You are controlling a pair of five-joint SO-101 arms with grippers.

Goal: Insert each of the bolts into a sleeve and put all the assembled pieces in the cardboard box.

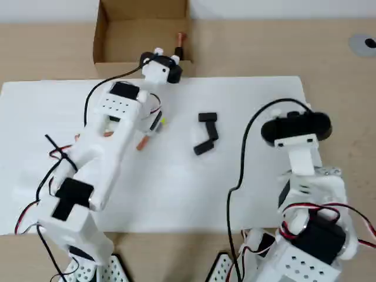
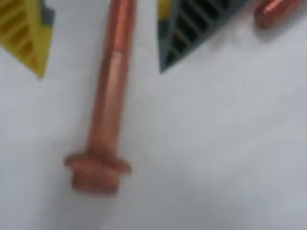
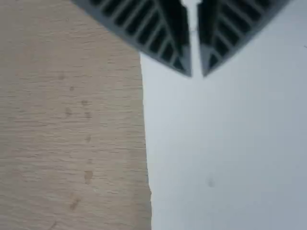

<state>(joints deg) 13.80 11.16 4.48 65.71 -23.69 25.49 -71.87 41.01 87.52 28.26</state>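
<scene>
- A pale wooden table (image 1: 335, 59) fills the high view, and a large white sheet (image 1: 176, 194) covers most of it.
- The cardboard box (image 1: 101, 35) stands open at the upper left of centre, just past the sheet's far edge. Against its right wall is a copper piece (image 1: 180, 41) with a dark lower end, too small to tell whether it is a bolt seated in a sleeve.
- Three black sleeves lie near each other at the middle of the frame, apart from both arms.
- The left arm (image 1: 100, 158) runs from the lower left up toward the box.
- The left gripper (image 2: 101, 72) points down at the sheet with its yellow finger (image 2: 24, 33) and dark finger (image 2: 192, 28) spread wide. It grips nothing — a copper bolt (image 2: 108, 110) lies flat on the sheet between them.
- Another copper end (image 2: 276, 12) lies just beside the dark finger.
- The right arm (image 1: 305, 176) stands at the lower right.
- The right gripper (image 3: 195, 74) hangs over the line where sheet meets wood, its fingers drawn almost together with only a thin slit between them — nothing is in its grasp.
</scene>
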